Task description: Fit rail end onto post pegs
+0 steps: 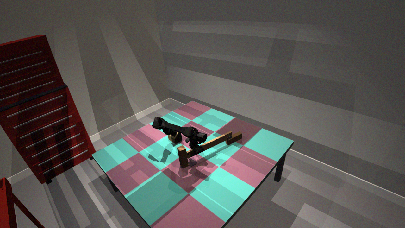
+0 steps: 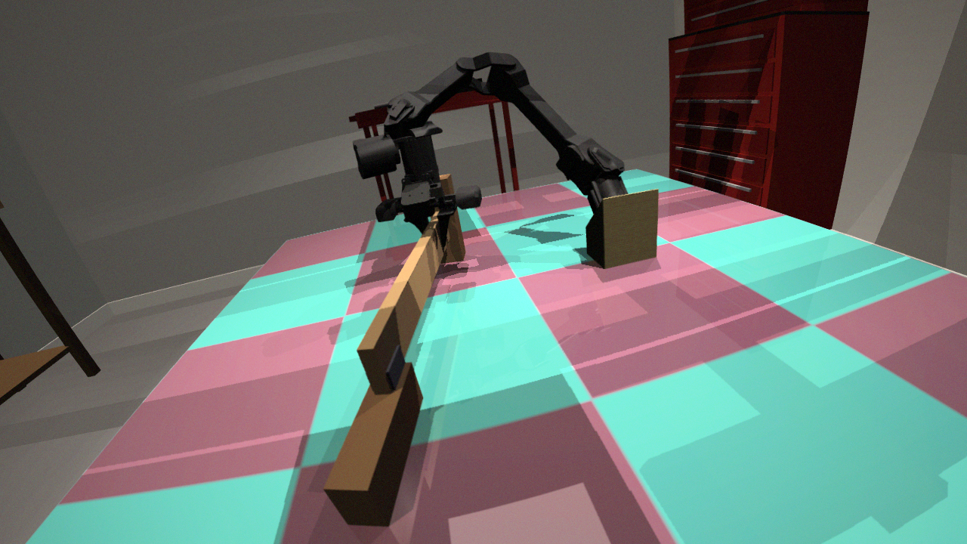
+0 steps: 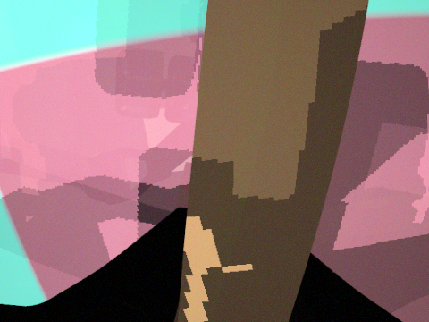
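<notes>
The long wooden rail (image 1: pixel 216 141) (image 2: pixel 413 287) (image 3: pixel 264 112) has its far end in the dark bracket (image 1: pixel 228 138) (image 2: pixel 393 367) on the low footboard block (image 1: pixel 235 138) (image 2: pixel 375 440). My gripper (image 1: pixel 198 149) (image 2: pixel 434 227) (image 3: pixel 221 224) is shut on the rail near its post end, with a black finger on each side. That end is raised off the table, close to the short post (image 1: pixel 183 157) (image 2: pixel 456 236). The pegs and holes cannot be made out, nor whether the rail's end touches the post. I cannot tell if the rail is exactly level.
A wooden block (image 1: pixel 174 138) (image 2: pixel 628 230) stands by the arm's base on the checkered table (image 1: pixel 209 201) (image 2: pixel 709 433). A red drawer cabinet (image 1: pixel 34 113) (image 2: pixel 730 122) stands beyond the table. The arm arches over the table from the base to the rail.
</notes>
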Robot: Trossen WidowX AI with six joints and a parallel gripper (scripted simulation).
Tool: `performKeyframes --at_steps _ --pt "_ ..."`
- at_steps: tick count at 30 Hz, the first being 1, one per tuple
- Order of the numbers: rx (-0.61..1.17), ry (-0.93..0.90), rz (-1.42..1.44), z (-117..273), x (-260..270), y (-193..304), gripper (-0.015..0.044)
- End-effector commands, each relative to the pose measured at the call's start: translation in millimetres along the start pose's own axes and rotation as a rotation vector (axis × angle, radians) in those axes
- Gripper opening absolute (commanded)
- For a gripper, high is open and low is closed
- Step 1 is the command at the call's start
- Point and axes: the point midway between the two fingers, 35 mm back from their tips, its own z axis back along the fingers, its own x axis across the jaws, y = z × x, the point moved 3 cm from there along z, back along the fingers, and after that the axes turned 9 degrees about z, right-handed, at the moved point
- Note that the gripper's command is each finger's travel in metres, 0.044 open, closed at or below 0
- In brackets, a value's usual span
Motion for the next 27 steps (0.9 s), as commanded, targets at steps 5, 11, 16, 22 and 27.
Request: performKeyframes --at_steps 5,11,16,22,27 --pt "0.0 0.002 0.003 1.1 0.3 2.8 0.0" --pt "0.0 0.002 0.003 1.9 0.6 4.4 0.0" --pt "0.0 0.002 0.003 2.5 0.7 4.9 0.0" --pt "0.0 0.002 0.003 2.7 0.8 5.3 0.0" --pt "0.0 0.002 0.003 2.6 0.9 6.5 0.0"
